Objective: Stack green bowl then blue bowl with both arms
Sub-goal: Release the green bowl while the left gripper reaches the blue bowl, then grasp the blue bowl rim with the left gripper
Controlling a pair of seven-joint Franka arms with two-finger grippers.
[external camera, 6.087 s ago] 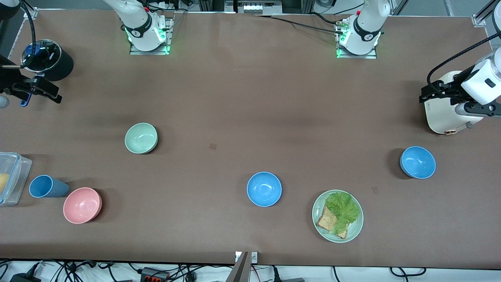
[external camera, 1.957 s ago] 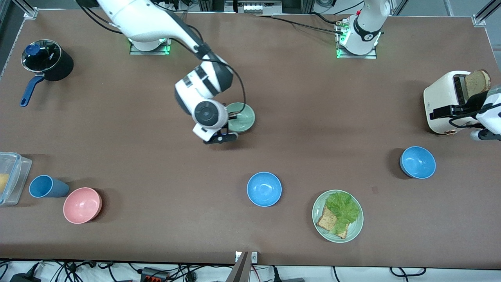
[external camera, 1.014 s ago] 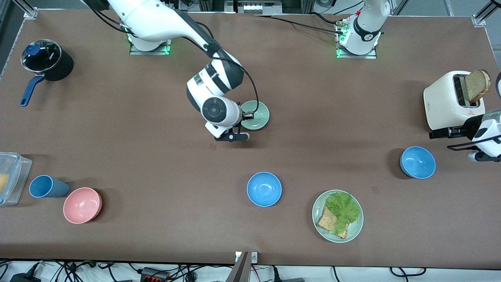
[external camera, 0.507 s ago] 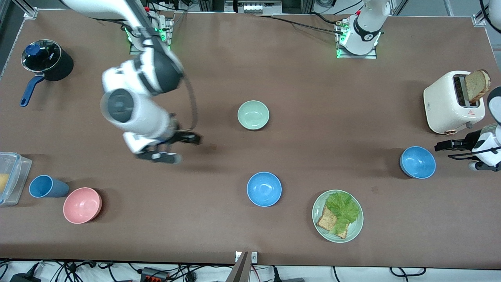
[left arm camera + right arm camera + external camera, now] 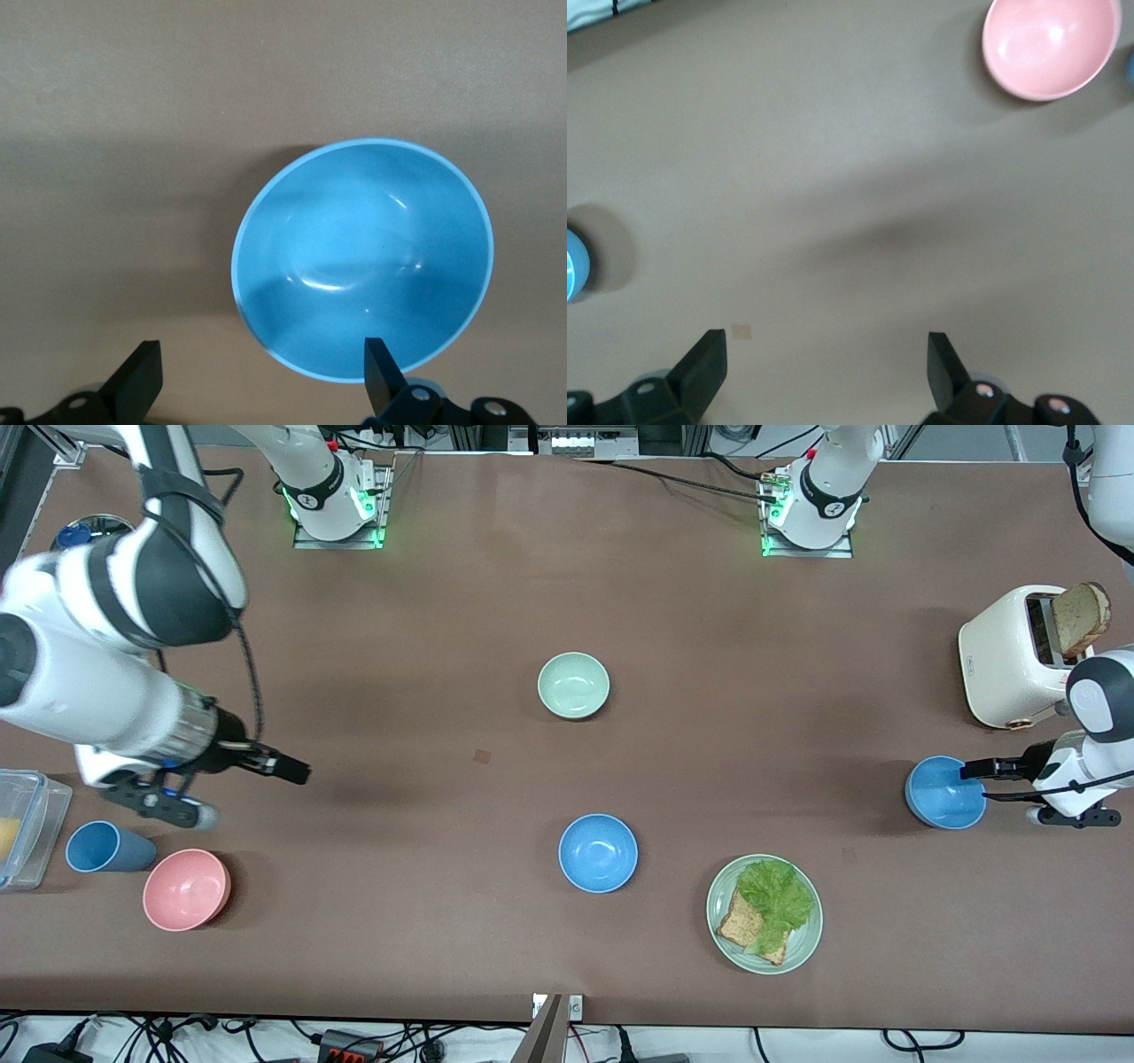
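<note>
The pale green bowl stands alone, upright, at the table's middle. One blue bowl stands nearer to the front camera than it. The other blue bowl stands at the left arm's end, near the toaster. My left gripper is open at this bowl's rim. In the left wrist view the gripper has one finger over the rim of the bowl and the other off to the side over bare table. My right gripper is open and empty over bare table at the right arm's end, as the right wrist view shows.
A white toaster with a bread slice stands by the left arm. A green plate holds lettuce and bread. A pink bowl, a blue cup and a clear container lie at the right arm's end. A black pot is partly hidden.
My right gripper carried the green bowl to the table's middle, let it go and swung back toward its own end. My left gripper came down from the toaster to the blue bowl.
</note>
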